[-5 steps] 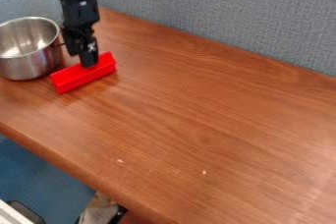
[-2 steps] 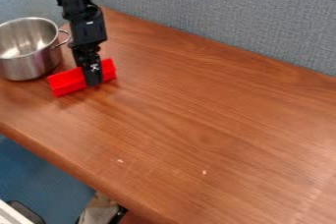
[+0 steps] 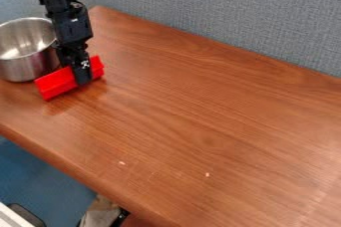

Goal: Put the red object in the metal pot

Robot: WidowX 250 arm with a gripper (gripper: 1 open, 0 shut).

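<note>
The red object (image 3: 54, 84) is a short bright red bar lying on the wooden table, just right of the metal pot (image 3: 19, 64). My gripper (image 3: 82, 70) comes down from above on a black arm. Its fingers straddle the bar near its right end and are closed on it. The bar sits slightly tilted, with its left end close to the pot's wall. The shiny round pot stands upright at the table's left edge with nothing visible inside it.
The brown wooden table (image 3: 200, 102) stretches to the right and toward the front. A grey-blue wall runs behind it. The table's front edge drops off at the lower left, above a blue floor.
The gripper has come down over the red bar and closed on it. Gripper and bar have shifted left together, closer to the pot.
</note>
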